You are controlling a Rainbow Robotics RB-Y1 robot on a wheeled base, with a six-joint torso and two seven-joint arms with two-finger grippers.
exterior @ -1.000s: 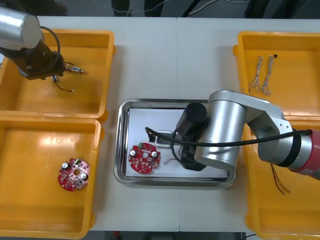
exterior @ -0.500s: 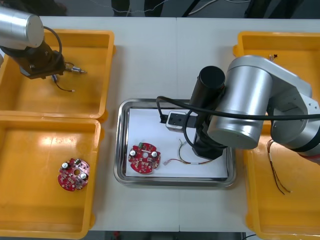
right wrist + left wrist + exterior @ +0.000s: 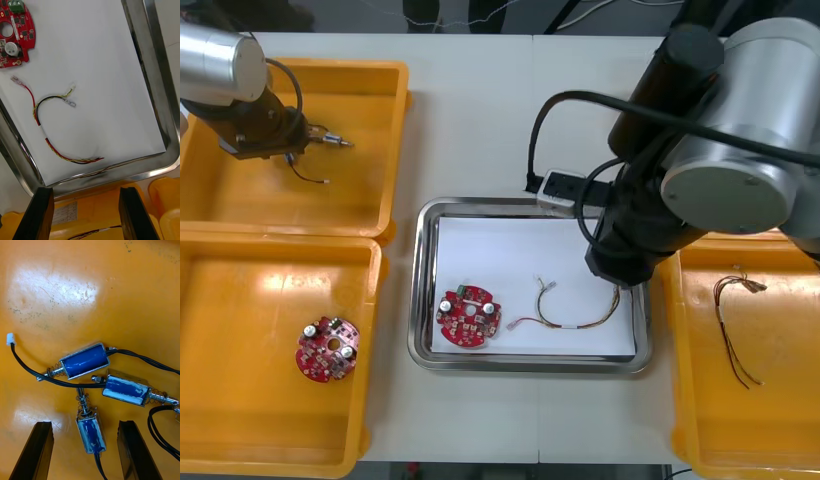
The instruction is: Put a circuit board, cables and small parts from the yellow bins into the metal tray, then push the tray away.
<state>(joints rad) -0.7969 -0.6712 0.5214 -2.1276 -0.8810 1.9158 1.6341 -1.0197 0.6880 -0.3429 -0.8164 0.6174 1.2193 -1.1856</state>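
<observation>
The metal tray (image 3: 423, 300), white inside, holds a round red circuit board (image 3: 470, 317) and a red and yellow cable (image 3: 575, 312). My right gripper (image 3: 620, 264) hangs above the tray's right rim. In its wrist view the right gripper (image 3: 85, 213) is open with nothing between its fingers, and the cable (image 3: 48, 112) and board (image 3: 13, 33) lie beyond on the tray (image 3: 150, 56). My left gripper (image 3: 268, 135) is in the far left yellow bin (image 3: 380, 200). In the left wrist view it (image 3: 86, 452) stands open over small metal parts (image 3: 84, 362), one part (image 3: 90, 433) between its fingers.
A second circuit board (image 3: 327, 350) lies in the near left bin (image 3: 240, 440). The near right bin (image 3: 780, 420) holds another thin cable (image 3: 735, 325). Black cables (image 3: 150, 362) trail from the small parts. The right arm's bulk covers the far right bin.
The right arm has risen and shifted a little toward the far side of the tray, leaving the red and yellow cable lying in it. The left arm has stayed put.
</observation>
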